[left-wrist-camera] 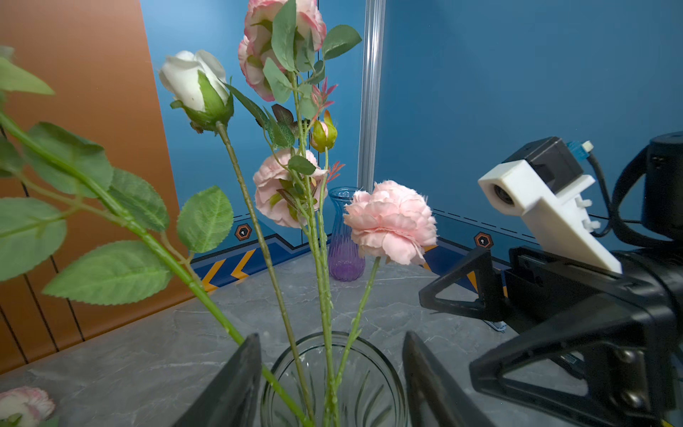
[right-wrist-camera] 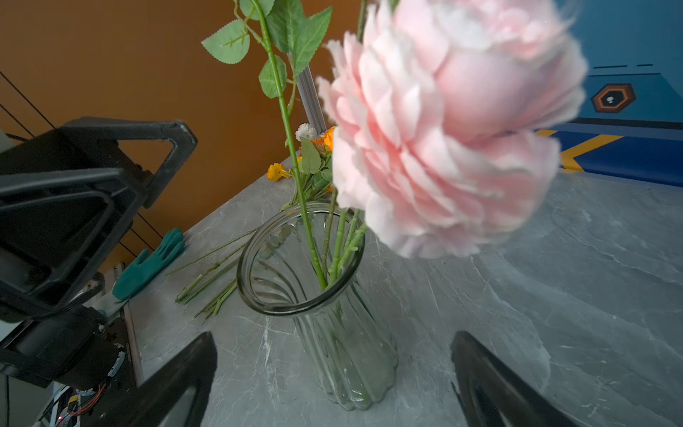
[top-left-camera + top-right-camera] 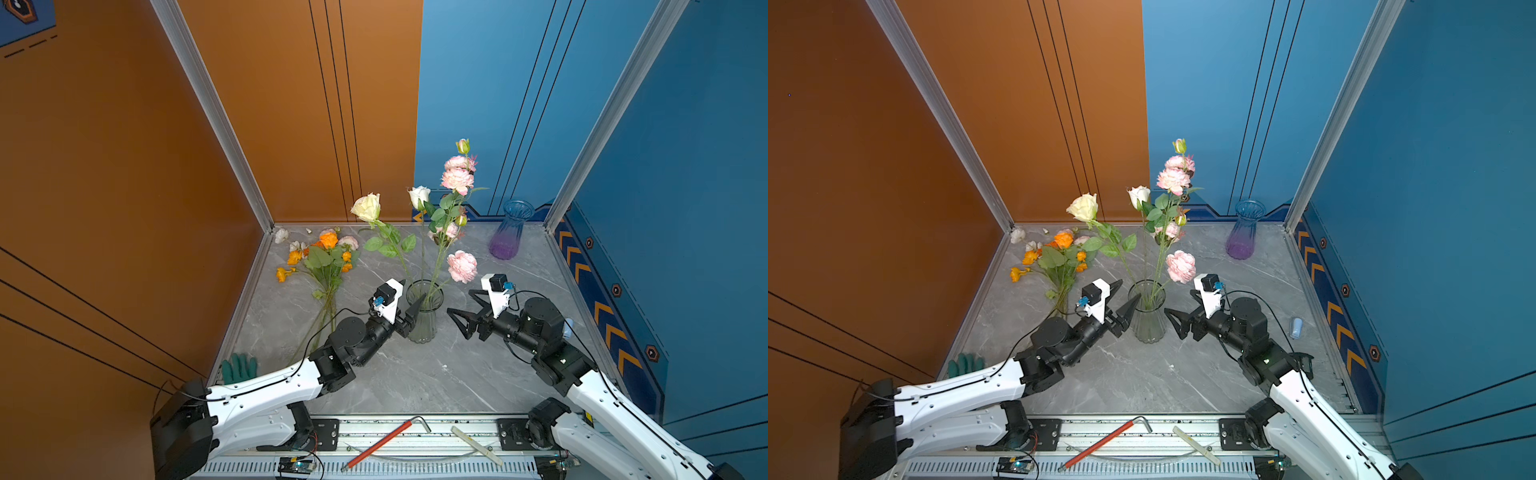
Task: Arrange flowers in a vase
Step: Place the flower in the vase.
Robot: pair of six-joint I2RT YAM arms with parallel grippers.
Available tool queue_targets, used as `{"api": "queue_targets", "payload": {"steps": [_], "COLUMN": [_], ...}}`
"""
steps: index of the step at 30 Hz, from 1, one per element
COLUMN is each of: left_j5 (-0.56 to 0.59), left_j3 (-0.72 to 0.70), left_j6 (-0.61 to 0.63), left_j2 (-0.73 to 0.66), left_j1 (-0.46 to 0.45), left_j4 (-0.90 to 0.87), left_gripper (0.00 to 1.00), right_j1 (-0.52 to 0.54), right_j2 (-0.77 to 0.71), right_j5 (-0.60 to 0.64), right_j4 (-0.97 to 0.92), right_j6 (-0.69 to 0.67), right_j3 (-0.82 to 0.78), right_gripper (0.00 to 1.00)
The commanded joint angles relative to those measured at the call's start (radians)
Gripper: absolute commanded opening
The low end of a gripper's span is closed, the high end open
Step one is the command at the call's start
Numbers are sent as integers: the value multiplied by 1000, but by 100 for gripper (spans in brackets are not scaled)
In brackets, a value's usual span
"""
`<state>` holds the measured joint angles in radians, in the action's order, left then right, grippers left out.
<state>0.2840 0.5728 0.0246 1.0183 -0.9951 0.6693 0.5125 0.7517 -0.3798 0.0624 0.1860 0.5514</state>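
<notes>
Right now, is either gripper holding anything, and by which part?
Nothing is held: left gripper stands open beside the vase, right gripper open on its other side.

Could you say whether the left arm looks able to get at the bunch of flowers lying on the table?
Probably yes: the bunch lies on that arm's side, stems toward it, nothing on top, and the left end effector stands open by the clear vase.

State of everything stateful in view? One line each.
left gripper: open at the clear vase's rim, gripping nothing.
right gripper: open, empty.
clear vase: upright, stems inside.
vase flowers: standing, leaning apart.
flower bunch: lying on the table.
blue-purple vase: upright, empty.
green glove: lying flat.
</notes>
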Motion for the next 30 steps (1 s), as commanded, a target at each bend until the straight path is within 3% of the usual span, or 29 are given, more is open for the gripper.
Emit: {"api": "queue_targets", "payload": {"steps": [1,2,3,6,11,14,18,23,26,30], "left_j5": [-72,-95,-116,-170,-339,-501,-580,-525,-480,-578], "left_j3": [90,118,155,251,351,331,298,490,383,215], "left_j6": [75,91,109,191,285,283,214,364,396,367], "left_j2": [-61,-71,-76,-63,-6,17,27,29,-59,-222], "left_j1": [14,20,30,61,133,187,185,174,215,277], "left_j4": [-328,-412,-494,-686,-751,-711,-634,-1131,-1136,-963], "left_gripper": [76,84,99,98,98,98,98,98,98,98], "right_j1": [20,25,31,61,155,262,374,383,374,368], "right_j2": [-20,-29,-43,-109,-168,-175,-140,-20,85,249], "right_j5": [36,45,53,106,254,364,507,539,536,488], "right_j4": [-5,-31,-63,-133,-139,-37,203,341,465,572], "right_j6": [-63,-71,-75,-73,-58,-95,-159,-181,-191,-197], "right_j3": [-6,-2,4,0,-73,-146,-244,-250,-250,-200], "right_gripper": [100,100,100,100,100,100,100,100,100,100]}}
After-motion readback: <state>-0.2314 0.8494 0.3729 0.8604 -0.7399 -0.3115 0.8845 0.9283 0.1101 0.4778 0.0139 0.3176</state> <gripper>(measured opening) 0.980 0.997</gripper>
